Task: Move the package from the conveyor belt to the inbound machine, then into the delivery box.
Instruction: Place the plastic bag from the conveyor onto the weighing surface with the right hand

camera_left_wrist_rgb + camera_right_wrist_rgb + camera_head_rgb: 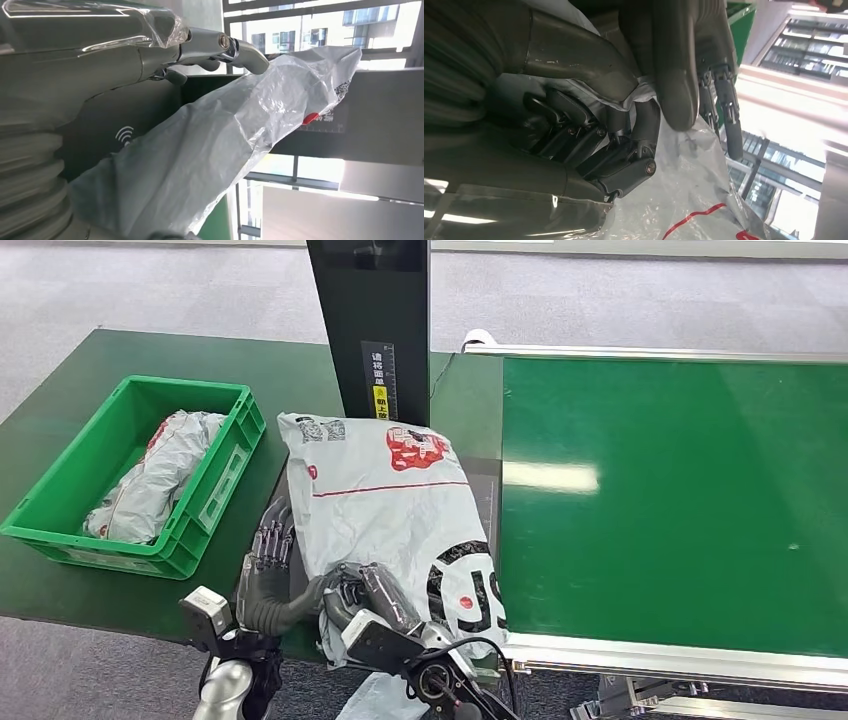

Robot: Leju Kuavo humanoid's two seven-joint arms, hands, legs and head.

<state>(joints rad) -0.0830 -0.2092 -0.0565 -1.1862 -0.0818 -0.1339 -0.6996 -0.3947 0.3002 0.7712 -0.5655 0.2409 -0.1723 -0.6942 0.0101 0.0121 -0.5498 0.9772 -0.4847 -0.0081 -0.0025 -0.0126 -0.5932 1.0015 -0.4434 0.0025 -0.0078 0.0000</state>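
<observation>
The package [385, 510], a white-grey poly bag with red and black print, is held up at a slant over the inbound machine's dark platform [486, 490] at the foot of its black post [372, 320]. My right hand [362, 598] grips the bag's near edge, fingers [624, 150] curled into the plastic [684, 200]. My left hand [265, 570] lies beside the bag's left edge with its fingers stretched out straight and its thumb [240, 50] against the bag [225, 135]. The green delivery box [215, 490] stands to the left and holds another grey bag [155, 475].
The green conveyor belt [680, 500] with its silver frame [690, 658] runs along the right, close to the bag's right side. The dark green table [60, 410] carries the box and the machine. Grey carpet [150, 290] lies beyond.
</observation>
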